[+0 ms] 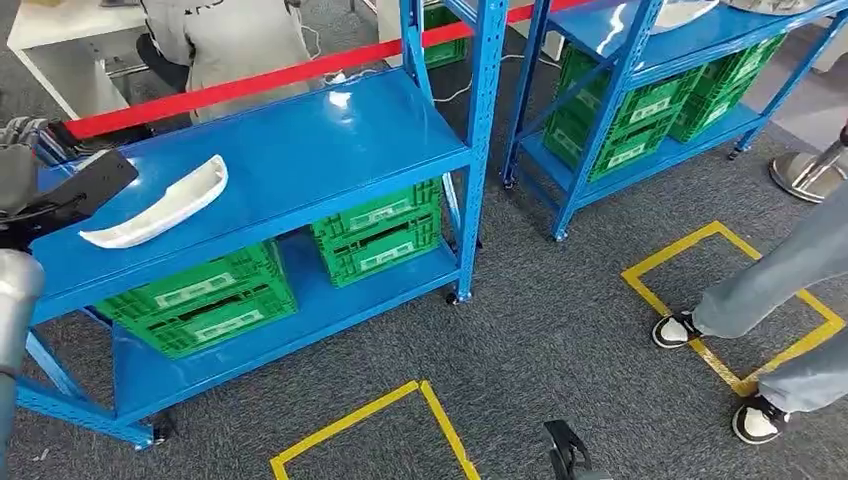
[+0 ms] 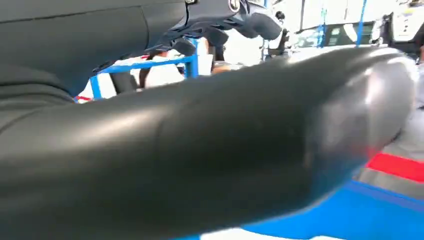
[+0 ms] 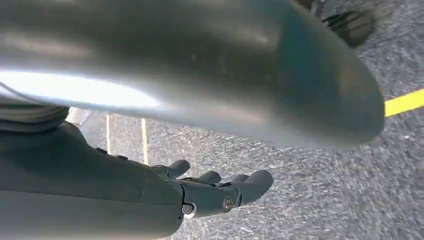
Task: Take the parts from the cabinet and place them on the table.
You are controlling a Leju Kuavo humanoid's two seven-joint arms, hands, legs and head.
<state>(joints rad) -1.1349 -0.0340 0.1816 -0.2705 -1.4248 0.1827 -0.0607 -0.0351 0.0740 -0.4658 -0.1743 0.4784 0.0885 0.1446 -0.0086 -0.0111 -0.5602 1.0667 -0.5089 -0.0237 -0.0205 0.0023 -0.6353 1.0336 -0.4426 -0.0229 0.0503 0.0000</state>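
Down by the grey carpet, the right hand (image 3: 220, 192) hangs with fingers loosely apart, holding nothing. Farther off, the left hand (image 1: 70, 195) sits beside the white part (image 1: 155, 203) on the blue shelf (image 1: 300, 150); its grasp I cannot tell.

Part: long, curved, glossy white plastic moulded piece (image 1: 158, 205) | pose: flat, set diagonally | location: top shelf of blue metal rack cabinet (image 1: 300, 150), near its left front edge | contact: none, lies free
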